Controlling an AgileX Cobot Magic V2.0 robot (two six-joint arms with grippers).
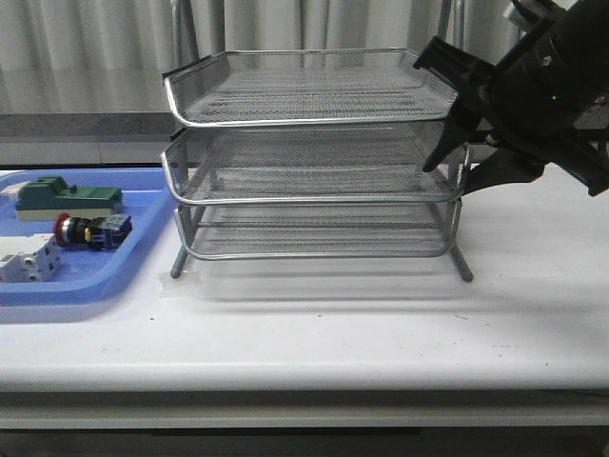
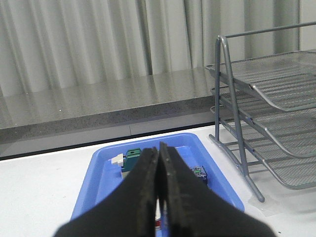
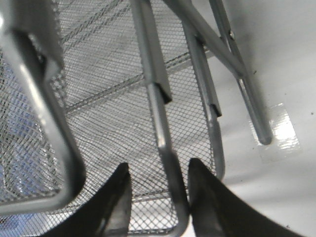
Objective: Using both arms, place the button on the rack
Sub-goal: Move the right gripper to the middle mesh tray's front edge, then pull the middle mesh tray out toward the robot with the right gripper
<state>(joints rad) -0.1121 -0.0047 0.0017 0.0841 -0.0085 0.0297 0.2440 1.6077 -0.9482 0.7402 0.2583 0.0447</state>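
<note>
I read no writing anywhere. One red-headed push button [image 1: 88,229] lies in the flat blue plastic tray [image 1: 114,276], left of the three-tier silver wire-mesh rack [image 1: 314,162]. My left gripper [image 2: 159,197] is closed, empty. My right gripper [image 3: 159,197] straddles a middle-tier rail, fingers spread.

Pale pleated curtains [image 1: 86,48] hang across the far side. Below them runs a grey speckled ledge [image 2: 98,106]. The white table [image 1: 381,333] in front catches soft, even light.
</note>
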